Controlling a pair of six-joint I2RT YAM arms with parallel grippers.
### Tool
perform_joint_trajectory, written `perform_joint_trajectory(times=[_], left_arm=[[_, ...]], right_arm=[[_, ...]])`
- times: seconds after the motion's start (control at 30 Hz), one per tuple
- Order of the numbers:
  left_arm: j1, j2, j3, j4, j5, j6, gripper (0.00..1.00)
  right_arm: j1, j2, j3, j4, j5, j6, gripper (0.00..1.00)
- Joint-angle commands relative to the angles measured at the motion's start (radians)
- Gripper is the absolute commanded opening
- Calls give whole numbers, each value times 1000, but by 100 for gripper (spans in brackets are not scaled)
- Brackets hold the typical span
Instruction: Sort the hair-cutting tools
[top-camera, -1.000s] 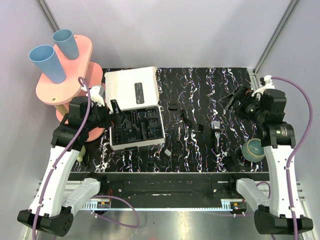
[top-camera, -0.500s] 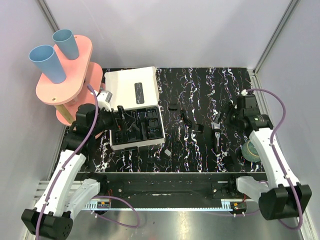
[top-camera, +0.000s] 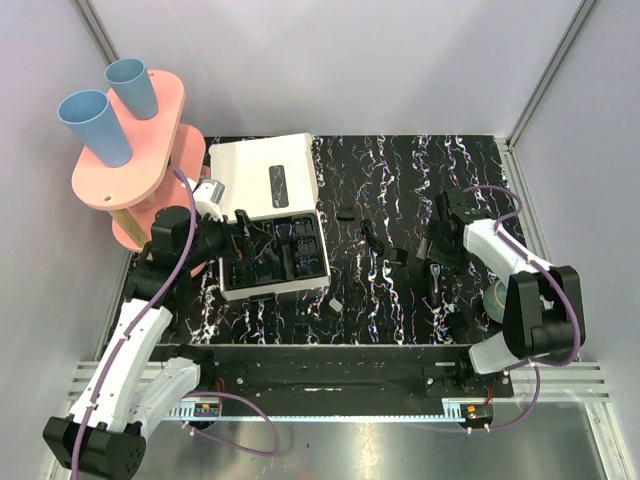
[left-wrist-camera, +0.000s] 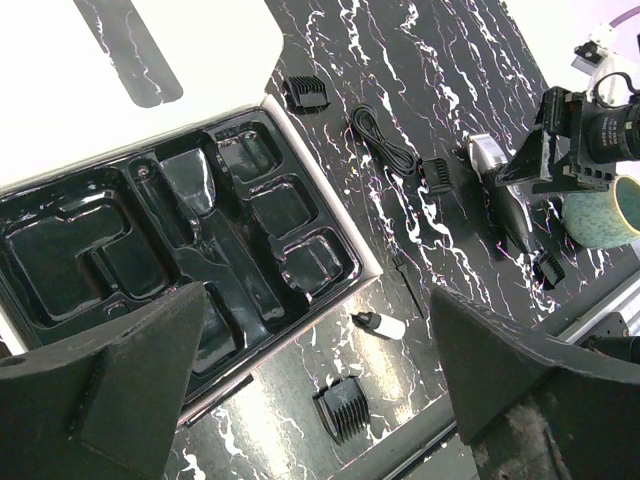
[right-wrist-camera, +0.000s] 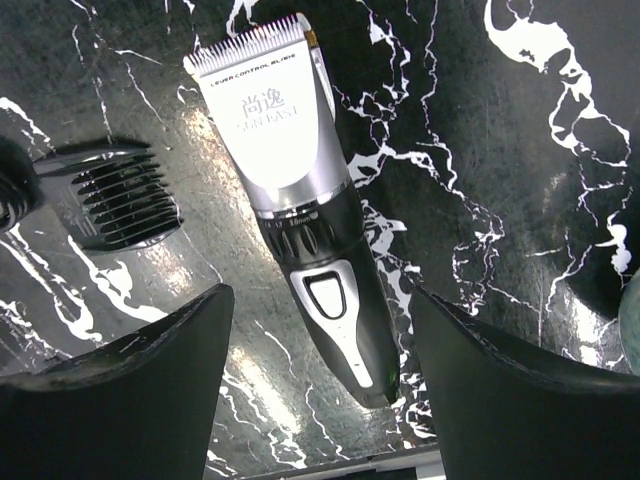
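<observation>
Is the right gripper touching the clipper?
Apart. Right wrist view: the clipper lies between the fingers of the right gripper, with table showing on both sides.

**A robot test cell in a lab**

Plain pale walls (top-camera: 350, 60) and slanted aluminium frame posts (top-camera: 548, 85) enclose a black marbled table (top-camera: 400, 160). A left arm (top-camera: 125, 350) and a right arm (top-camera: 495, 245) are bolted at the table's near edge and trail purple cables (top-camera: 191, 228). A pink prop stand (top-camera: 150, 120) sits far left.
</observation>
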Motion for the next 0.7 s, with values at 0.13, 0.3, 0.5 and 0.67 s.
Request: perform_joint_trajectory(times=[0.13,0.3,0.5,0.67], left_arm=[[2,-9,8,20,0,-6,99],[2,-4,15,6,-16,-5,99],[2,-4,25,-8,-28,-3,99],[2,-13,23,-11,-37,-3,99]], right_arm=[[15,87,45,50,36,2,72],[15,123,44,58,37,16,66],[18,162,47,63,42,14,61],[26,173,50,61,57,11,50]])
